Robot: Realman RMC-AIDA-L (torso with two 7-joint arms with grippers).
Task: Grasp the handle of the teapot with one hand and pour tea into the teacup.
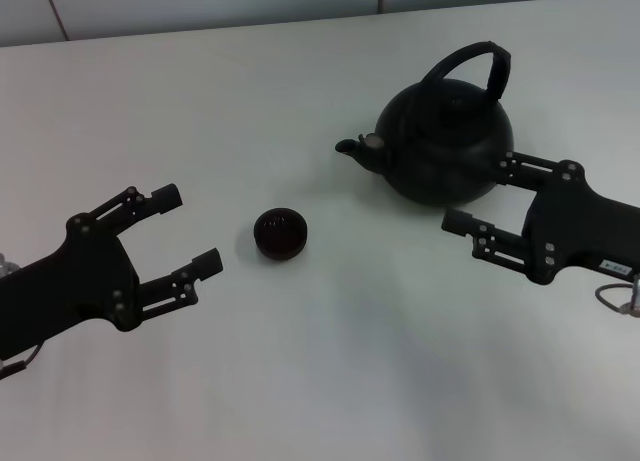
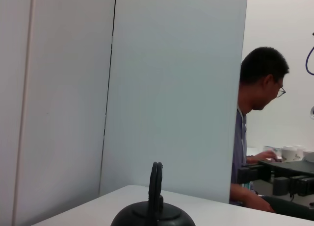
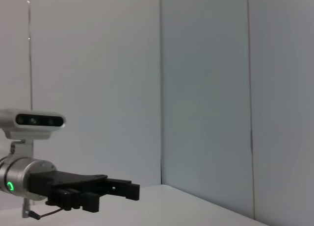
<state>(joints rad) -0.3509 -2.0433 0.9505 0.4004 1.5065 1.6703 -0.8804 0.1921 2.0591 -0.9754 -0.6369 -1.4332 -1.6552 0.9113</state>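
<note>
The round black teapot [image 1: 440,141] stands upright at the back right of the white table, its spout [image 1: 352,148] pointing toward the robot's left. Its arched handle [image 1: 472,65] rises free above the lid, with nothing touching it. The small black teacup [image 1: 279,232] sits near the table's middle, in front of and left of the spout. My right gripper [image 1: 481,193] is open, well above the table at the teapot's right front side, its far finger close beside the body. My left gripper [image 1: 190,228] is open, left of the teacup and apart from it. The left wrist view shows the teapot's top [image 2: 152,217] and its handle [image 2: 156,189] edge-on.
The white table [image 1: 330,361] stretches wide in front of both grippers. Pale wall panels [image 2: 171,88] stand behind the far edge. A person [image 2: 259,88] sits beyond the table. The right wrist view shows the left arm [image 3: 73,187] with its camera.
</note>
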